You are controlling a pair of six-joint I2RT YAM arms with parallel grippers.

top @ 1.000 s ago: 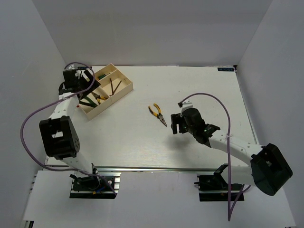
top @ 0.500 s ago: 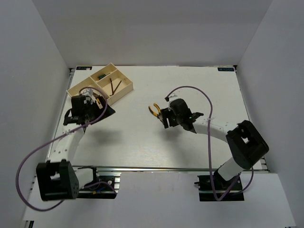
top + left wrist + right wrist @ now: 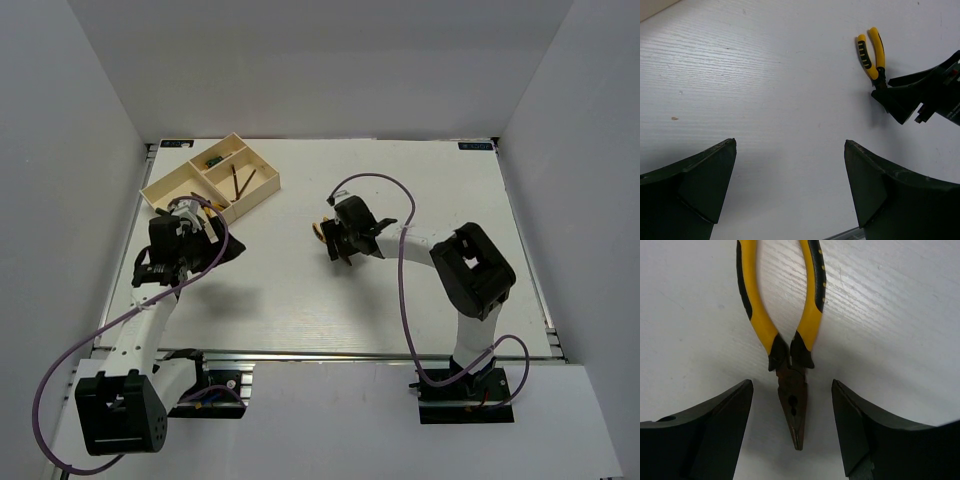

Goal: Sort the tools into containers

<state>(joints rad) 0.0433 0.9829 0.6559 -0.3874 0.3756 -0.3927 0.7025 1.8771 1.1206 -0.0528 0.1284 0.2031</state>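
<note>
Right gripper open, fingers straddling nose of yellow-handled pliers, not touching; left gripper wide open, empty.

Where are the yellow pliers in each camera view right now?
Top view: left of centre, the yellow pliers poke out beside the right claw.
Left wrist: pliers upper right, nose at that claw's tip.
Right wrist: pliers centre, nose between its spread fingers.
Shared landmark: the right claw.
</note>
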